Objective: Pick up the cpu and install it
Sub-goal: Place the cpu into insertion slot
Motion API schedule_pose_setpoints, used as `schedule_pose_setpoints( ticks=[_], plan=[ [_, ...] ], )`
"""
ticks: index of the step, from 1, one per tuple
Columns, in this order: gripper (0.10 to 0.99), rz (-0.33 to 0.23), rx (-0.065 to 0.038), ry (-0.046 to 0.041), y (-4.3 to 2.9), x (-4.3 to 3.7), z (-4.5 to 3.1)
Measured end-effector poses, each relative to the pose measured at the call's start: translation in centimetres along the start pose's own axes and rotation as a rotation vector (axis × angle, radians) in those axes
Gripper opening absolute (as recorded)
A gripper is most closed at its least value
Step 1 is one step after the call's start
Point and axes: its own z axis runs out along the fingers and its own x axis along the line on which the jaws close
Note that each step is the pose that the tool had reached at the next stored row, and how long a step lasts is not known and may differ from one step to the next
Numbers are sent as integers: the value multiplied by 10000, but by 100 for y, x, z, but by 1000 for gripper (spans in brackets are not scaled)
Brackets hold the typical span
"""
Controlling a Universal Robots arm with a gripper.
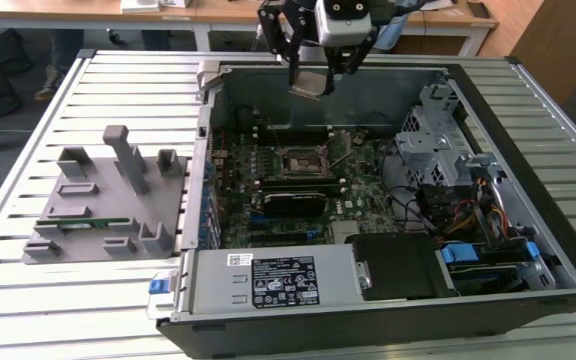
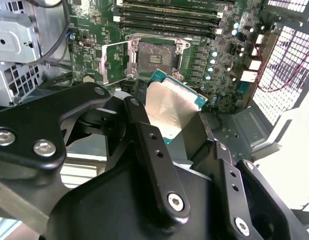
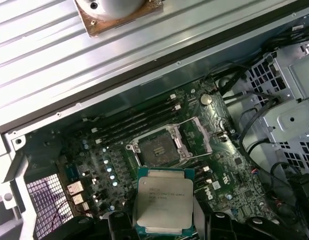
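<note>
My gripper (image 1: 311,75) hangs above the inside of the open computer case (image 1: 558,247), shut on the cpu (image 1: 306,82). The cpu is a flat square chip with a silvery top and a thin green rim, held tilted by two opposite edges. In both wrist views the cpu (image 2: 172,107) (image 3: 162,202) sits between the black fingers (image 2: 144,135), well above the board. The motherboard socket (image 1: 298,161) (image 2: 154,57) (image 3: 159,147) lies below it with its metal retention frame swung open and its contact field bare.
A grey fixture block (image 1: 98,217) with a green memory stick (image 1: 83,223) sits on the slatted metal table (image 1: 28,315) at the exterior view's left. Inside the case are a power supply (image 1: 268,281), a drive cage (image 1: 433,142), cables and memory slots (image 2: 169,17).
</note>
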Motion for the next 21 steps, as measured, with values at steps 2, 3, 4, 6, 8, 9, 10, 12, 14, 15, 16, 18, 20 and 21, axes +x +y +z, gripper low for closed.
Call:
schedule_pose_setpoints(
  ticks=[2, 3, 4, 6, 8, 9, 10, 12, 14, 15, 16, 18, 20, 21],
  plan=[
    [533, 160, -2, -14, 0, 1, 2],
    [533, 239, -3, -22, 1, 1, 3],
    [533, 321, -4, -29, 0, 1, 4],
    [533, 491, -5, -43, 0, 2, 6],
    [533, 654, -8, -58, 0, 3, 9],
    [533, 736, -9, -65, 0, 3, 10],
    [533, 815, -9, -72, 0, 3, 11],
    [533, 976, -12, -87, 0, 4, 13],
    [533, 1150, -14, -102, 0, 4, 16],
    [533, 1232, -15, -110, 0, 5, 17],
    [533, 1317, -16, -117, 0, 5, 19],
    [533, 1484, -17, -132, 0, 6, 21],
    [533, 1662, -20, -148, 0, 6, 24],
    [533, 1746, -20, -155, 0, 6, 25]
  ],
)
